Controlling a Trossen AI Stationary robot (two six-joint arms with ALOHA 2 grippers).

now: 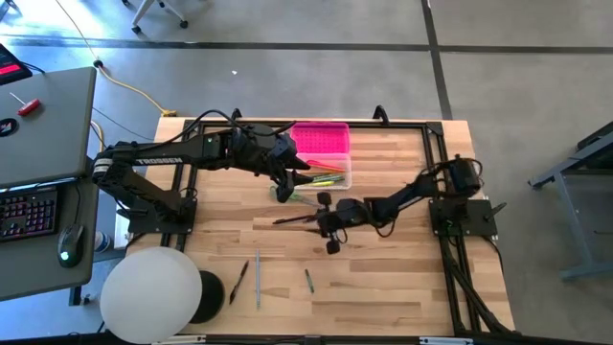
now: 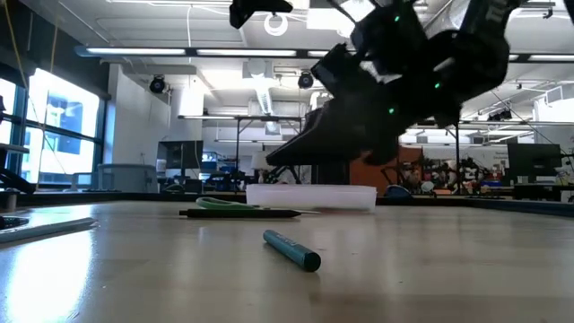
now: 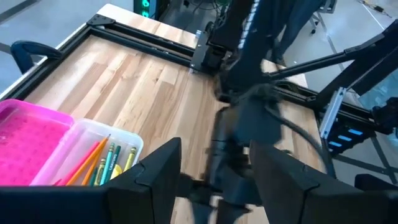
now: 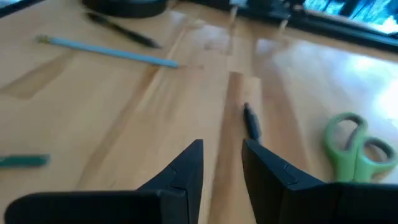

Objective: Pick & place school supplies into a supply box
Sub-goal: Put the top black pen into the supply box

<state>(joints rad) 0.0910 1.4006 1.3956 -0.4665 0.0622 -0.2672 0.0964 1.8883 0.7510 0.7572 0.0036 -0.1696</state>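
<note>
The supply box lies open at the far middle, with its pink lid (image 1: 321, 138) and its clear base (image 1: 330, 174), which holds several orange, yellow and green pencils (image 3: 102, 160). My left gripper (image 1: 284, 184) hovers open and empty beside the base's left end, above the green scissors (image 1: 278, 195). My right gripper (image 4: 221, 163) is open and low over the table. A dark pencil (image 4: 250, 122) lies flat just beyond its fingertips, and the scissors (image 4: 353, 148) lie off to one side. Nearer the front edge lie a black pen (image 1: 238, 281), a grey pencil (image 1: 258, 278) and a green pen (image 1: 308, 280).
A white round object (image 1: 153, 292) on a dark base stands at the near left corner. A black frame (image 1: 436, 158) runs along the table's far and right sides. A desk with a keyboard (image 1: 29, 211) stands left of the table. Bare wood lies at the near right.
</note>
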